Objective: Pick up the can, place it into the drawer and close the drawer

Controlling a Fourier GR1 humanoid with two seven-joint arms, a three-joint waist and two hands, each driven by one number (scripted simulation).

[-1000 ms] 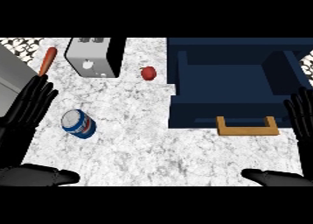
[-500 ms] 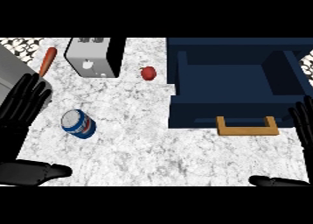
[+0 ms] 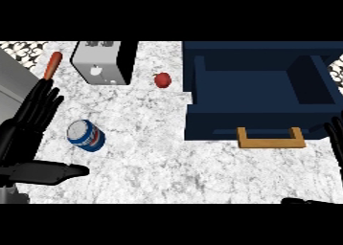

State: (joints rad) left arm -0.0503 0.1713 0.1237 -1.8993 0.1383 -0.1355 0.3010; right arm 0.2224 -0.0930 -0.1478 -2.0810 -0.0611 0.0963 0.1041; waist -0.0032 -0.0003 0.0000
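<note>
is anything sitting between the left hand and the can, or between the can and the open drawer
Nothing visible. The left hand is open just left of the blue and white can, bare marble between. The small red apple lies behind the can's path to the open navy drawer.

From my seat the marble counter reads bright and evenly lit — no glare, no hard shadows on it. Above it, the drawer interior is dim navy — its far walls darker. Edges look undistorted.

right hand cut by right edge, drawer interior partly hidden by its front wall
</note>
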